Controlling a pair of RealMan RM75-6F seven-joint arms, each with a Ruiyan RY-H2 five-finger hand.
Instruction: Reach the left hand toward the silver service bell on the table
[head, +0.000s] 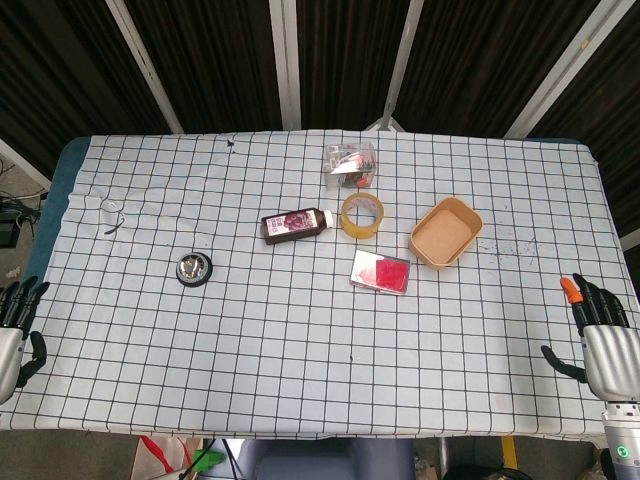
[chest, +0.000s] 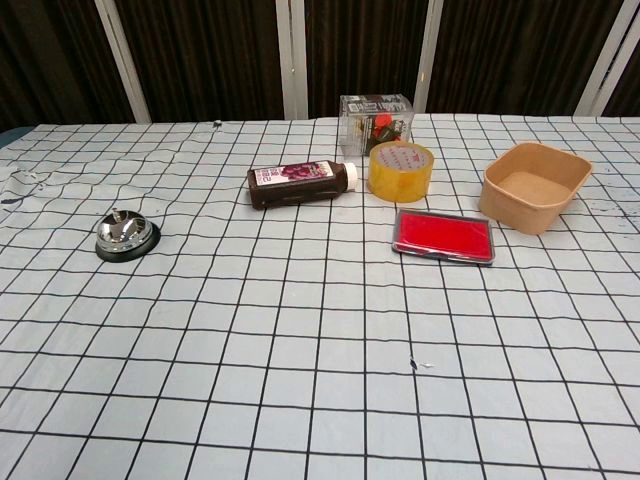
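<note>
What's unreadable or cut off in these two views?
- Left hand: head view, cropped by the left frame edge; absent from chest view.
- Right hand: head view only, wrist cut by the bottom edge.
- Clear box contents: too small, glare.
- Bottle label text: too small.

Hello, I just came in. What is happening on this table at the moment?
Nothing is held yet. The left hand rests open at the table's near left edge, apart from the silver service bell, which stands untouched on the checked tablecloth. The right hand waits open at the near right edge. A dark bottle, tape roll, paper bowl and red pad lie further back.
</note>
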